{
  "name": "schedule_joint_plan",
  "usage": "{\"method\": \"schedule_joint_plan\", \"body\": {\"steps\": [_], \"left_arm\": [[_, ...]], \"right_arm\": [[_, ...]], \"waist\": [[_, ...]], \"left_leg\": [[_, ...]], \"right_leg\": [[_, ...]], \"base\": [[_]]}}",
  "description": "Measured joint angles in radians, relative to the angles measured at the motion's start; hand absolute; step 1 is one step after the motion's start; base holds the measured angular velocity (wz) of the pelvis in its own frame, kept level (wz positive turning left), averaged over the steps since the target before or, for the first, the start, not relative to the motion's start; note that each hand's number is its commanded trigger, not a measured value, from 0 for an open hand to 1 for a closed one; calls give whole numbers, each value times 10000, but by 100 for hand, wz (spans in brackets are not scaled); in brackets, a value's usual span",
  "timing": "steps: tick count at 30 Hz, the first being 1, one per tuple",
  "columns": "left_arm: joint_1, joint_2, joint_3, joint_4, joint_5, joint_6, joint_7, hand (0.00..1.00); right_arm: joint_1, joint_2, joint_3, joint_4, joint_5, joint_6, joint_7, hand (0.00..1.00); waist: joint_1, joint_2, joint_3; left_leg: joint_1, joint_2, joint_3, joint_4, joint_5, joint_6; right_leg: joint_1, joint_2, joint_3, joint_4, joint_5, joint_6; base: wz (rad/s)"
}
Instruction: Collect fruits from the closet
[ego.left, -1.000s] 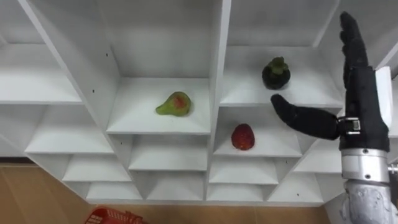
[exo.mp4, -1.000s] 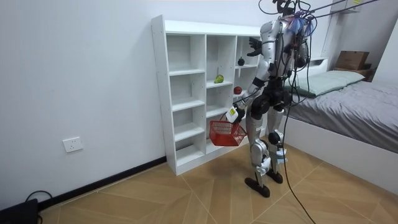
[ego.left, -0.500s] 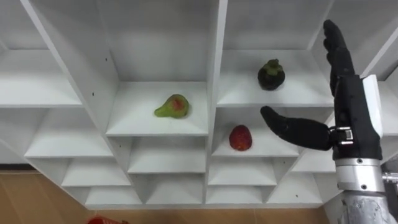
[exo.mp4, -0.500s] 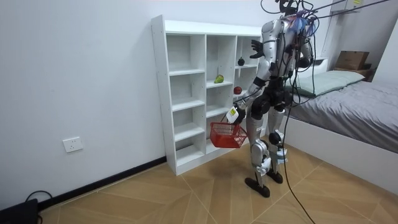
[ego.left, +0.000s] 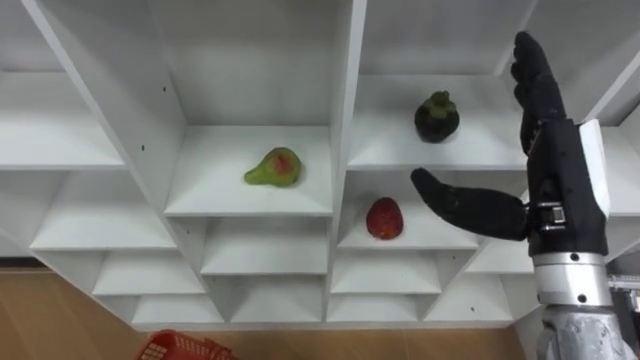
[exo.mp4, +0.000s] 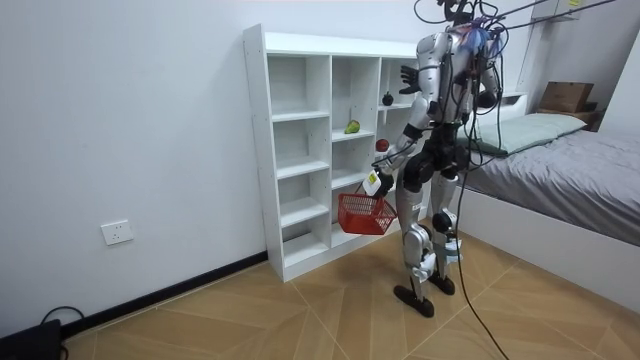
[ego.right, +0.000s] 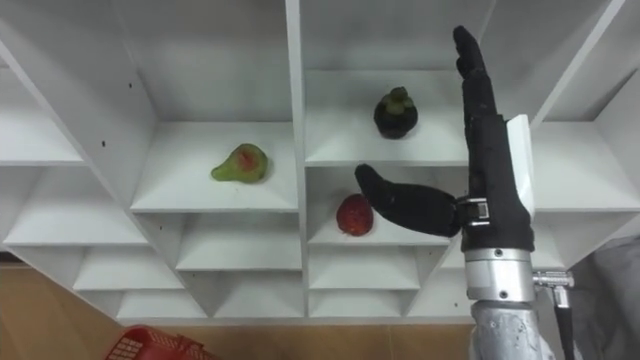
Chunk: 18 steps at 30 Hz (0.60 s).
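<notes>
The right hand has drifted toward the closet since a second ago, closing on the compartment that holds the mangosteen; it is raised flat, fingers straight and apart, thumb stretched out to the side, holding nothing and touching no fruit. The robot stands upright facing the white closet, the left hand low at its side with a red basket hanging below it; how that hand grips cannot be told at this distance. Collection looks barely begun: the mangosteen sits on the upper shelf of one of the middle columns, a red fruit on the shelf beneath it near the divider, and a green pear with a red blush in the next column to the left, all three unpicked; the part of the basket that shows holds no fruit. Nothing blocks the reach into the open compartments, though the upright divider stands just beside the lower fruit; a bed lies behind the robot.
</notes>
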Motion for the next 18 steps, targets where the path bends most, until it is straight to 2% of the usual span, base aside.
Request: {"method": "schedule_joint_plan", "body": {"steps": [4,18], "left_arm": [[-3,4,7,-13,5,106,-77,100],[56,-20,-18,-145,-4,240,6,100]], "right_arm": [[-424,-2,-32,188,-63,24,192,0],[-1855,-31,-157,2403,175,220,253,0]], "waist": [[-18,35,46],[-45,-29,44]], "left_leg": [[-27,-1,-2,26,0,0],[-3,-70,-238,86,47,2]], "right_leg": [[-16,-6,-49,-5,0,0],[87,-73,-178,-12,0,0]], "base": [[0],[2]]}}
